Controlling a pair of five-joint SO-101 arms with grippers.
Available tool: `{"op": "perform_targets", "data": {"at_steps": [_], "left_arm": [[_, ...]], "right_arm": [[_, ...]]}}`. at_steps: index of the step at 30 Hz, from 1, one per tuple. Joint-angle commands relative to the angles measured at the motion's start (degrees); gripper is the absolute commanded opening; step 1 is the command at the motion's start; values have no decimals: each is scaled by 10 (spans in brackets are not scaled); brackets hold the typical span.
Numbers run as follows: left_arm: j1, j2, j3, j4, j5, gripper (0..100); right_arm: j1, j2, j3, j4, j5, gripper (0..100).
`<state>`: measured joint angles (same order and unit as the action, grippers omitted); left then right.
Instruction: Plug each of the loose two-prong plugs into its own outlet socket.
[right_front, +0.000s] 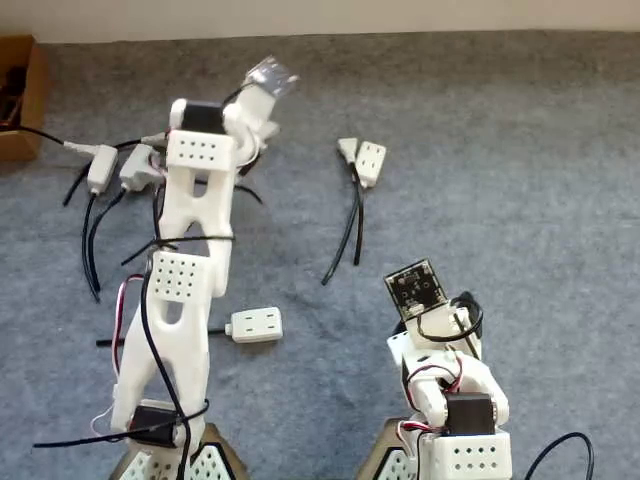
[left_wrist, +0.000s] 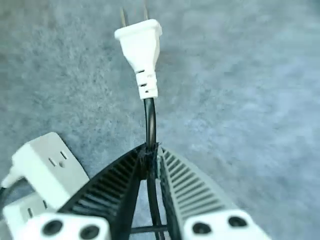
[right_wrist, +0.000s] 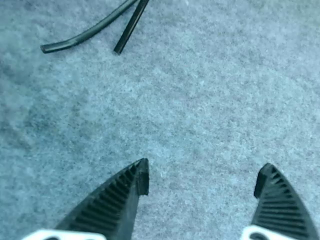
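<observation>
Two-prong plug (left_wrist: 139, 50) is sticking out past the left tool (left_wrist: 150, 152), which is pinching only its cord (left_wrist: 149, 120) near an outlet socket (left_wrist: 47, 165), so I'm guessing it's going to be swiveling off the slots, while the right tool (right_wrist: 200, 182) is hanging open.

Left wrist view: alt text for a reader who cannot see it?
The left claw pinches the black cord of a white two-prong plug, whose prongs point away over grey carpet. A white outlet socket lies beside the claw.

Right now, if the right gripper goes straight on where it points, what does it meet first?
Probably bare grey carpet; the open right gripper aims at it. The black cord ends lie farther on, off that line. Depth is unclear.
</observation>
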<state>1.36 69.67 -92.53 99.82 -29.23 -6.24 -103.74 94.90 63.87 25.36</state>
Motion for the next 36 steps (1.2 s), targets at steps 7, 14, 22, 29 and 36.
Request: {"op": "perform_targets", "data": {"at_steps": [7,14,22,29,36], "left_arm": [[101,-316,233,23,-22,4],[219,-509,430,23,-22,4],[323,-635,661,22,-22,4],[361,-705,785,-13,-22,4],[402,-729,895,-69,-21,4]], "right_arm": [[-7,-9,80,-8,8,332],[-5,-9,80,-8,8,332],[-4,-9,78,-8,8,332],[211,-9,30,-9,7,332],[360,-9,-49,36,9,332]]}}
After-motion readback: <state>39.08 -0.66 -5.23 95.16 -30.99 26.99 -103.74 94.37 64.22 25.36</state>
